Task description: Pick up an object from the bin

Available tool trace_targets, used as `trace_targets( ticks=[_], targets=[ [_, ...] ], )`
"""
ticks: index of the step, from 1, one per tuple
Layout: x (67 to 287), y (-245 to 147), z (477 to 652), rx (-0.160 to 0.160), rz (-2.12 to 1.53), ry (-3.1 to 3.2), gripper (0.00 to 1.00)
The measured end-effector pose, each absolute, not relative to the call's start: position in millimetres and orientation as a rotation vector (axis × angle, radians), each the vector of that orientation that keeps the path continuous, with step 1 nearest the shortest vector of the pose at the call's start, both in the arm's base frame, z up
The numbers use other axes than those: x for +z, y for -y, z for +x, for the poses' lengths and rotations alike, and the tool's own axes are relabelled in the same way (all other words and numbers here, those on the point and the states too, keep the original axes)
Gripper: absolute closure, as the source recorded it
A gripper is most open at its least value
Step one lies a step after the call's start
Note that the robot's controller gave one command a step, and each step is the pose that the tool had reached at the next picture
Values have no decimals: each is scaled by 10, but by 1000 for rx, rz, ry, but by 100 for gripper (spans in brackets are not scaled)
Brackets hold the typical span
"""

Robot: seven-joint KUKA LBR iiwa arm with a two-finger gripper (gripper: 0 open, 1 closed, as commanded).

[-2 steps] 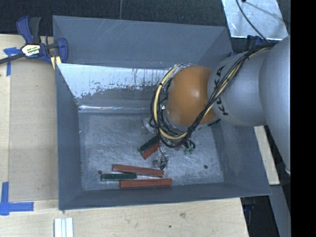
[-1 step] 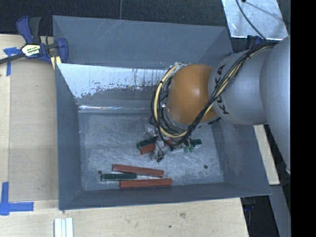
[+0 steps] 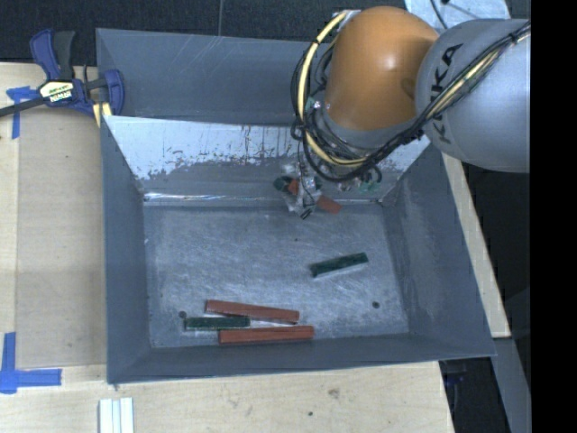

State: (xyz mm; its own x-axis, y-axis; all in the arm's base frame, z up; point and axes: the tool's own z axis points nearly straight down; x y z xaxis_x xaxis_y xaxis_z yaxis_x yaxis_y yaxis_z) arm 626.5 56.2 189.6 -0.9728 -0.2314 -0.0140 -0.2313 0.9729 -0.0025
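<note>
Grey metal bin (image 3: 126, 242), viewed from above. Front left: two reddish-brown sticks (image 3: 252, 312) and a dark green stick (image 3: 216, 323), lying touching. Back wall, centre: the gripper (image 3: 306, 197), just beside a small reddish piece (image 3: 329, 206) whose shape is hard to make out. Whether the gripper is released or clenched cannot be told, since the orange cover (image 3: 379, 61) overhangs it. Right of centre: a lone green bar (image 3: 339, 264), well apart from the rest, likely the cleanest pick if approached from straight above, across its width.

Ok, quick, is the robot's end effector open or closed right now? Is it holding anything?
End effector: cannot be told; it is by the bin's far wall, beside a small reddish piece.
</note>
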Motion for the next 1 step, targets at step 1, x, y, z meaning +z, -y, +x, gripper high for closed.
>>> trace_targets(
  ticks=[1],
  targets=[
    [2716,-834,6033,2,-409,-3103,100]
  ],
)
